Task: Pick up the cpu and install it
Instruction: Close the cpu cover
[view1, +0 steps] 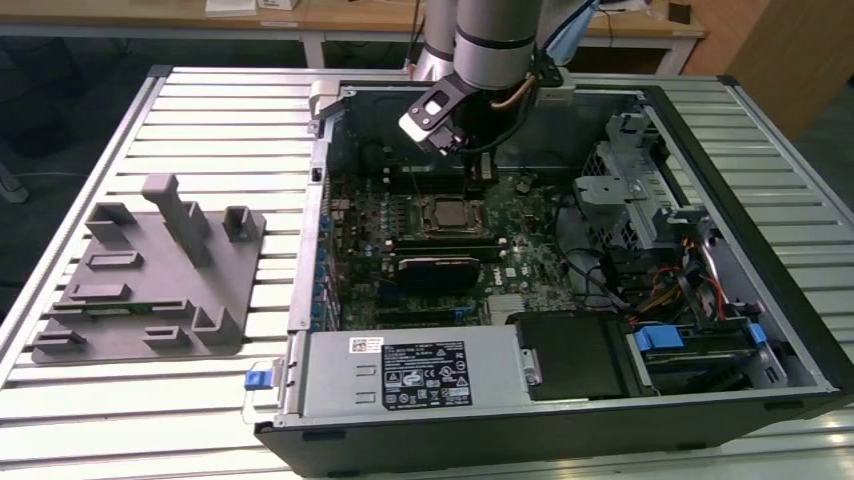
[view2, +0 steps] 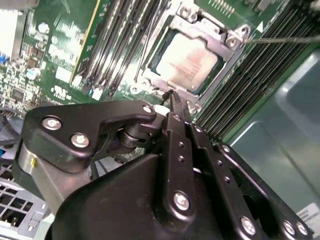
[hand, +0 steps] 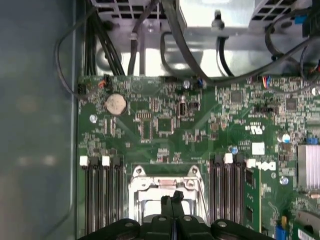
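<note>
At the left of the exterior view you have the grey tray (view1: 147, 280) on the slatted metal surface (view1: 227, 110). A wooden surface (view1: 334, 20) runs along the top edge behind it. Right of the tray lies the open computer case (view1: 534, 450). The cpu (view2: 187, 65) sits in its socket (view2: 227, 37), centre frame. Your jaws are pressed together, empty, just above the socket's edge.

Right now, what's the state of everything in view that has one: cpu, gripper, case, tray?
cpu: lying in the socket, metal top facing up.
gripper: shut, nothing between the fingers, tip by the socket's edge.
computer case: open, side panel off.
grey tray: flat on the table, outside the case.
</note>
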